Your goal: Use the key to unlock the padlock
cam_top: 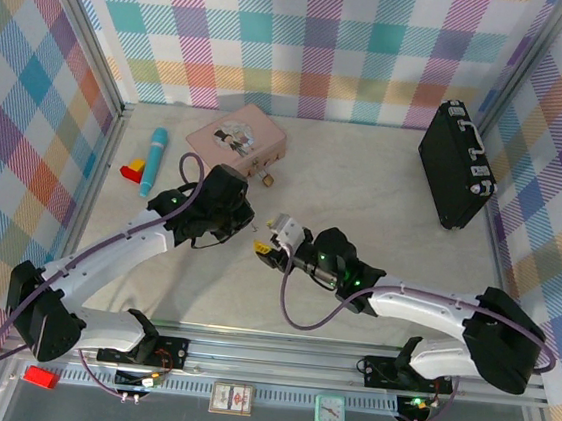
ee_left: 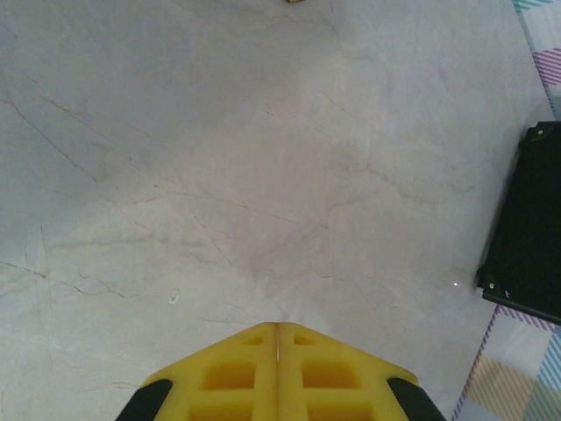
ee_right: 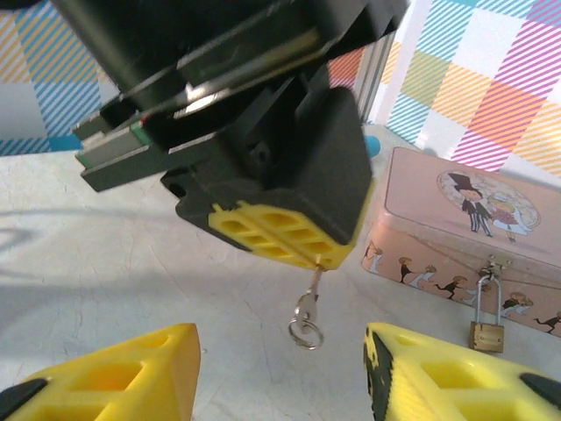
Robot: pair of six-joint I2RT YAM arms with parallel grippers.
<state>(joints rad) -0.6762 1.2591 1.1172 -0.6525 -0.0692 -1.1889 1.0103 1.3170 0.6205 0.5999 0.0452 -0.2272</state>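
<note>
left pincer (ee_right: 317,261) is clenched on the key (ee_right: 312,285), which dangles straight down ring-first just ahead of the half-open right pincer (ee_right: 280,342), and the padlock (ee_right: 486,331) hangs upright off the pink tin (ee_right: 438,219) on the far side, closer to the left pincer

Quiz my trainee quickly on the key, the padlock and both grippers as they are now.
1. True or false: the padlock hangs from the clasp of the pink tin.
2. Which gripper pinches the key? A) left B) right C) neither
3. In one word, how do the jaws of the right gripper stand?
Key: 1 true. 2 A: the left gripper is shut on it. 3 open.
</note>
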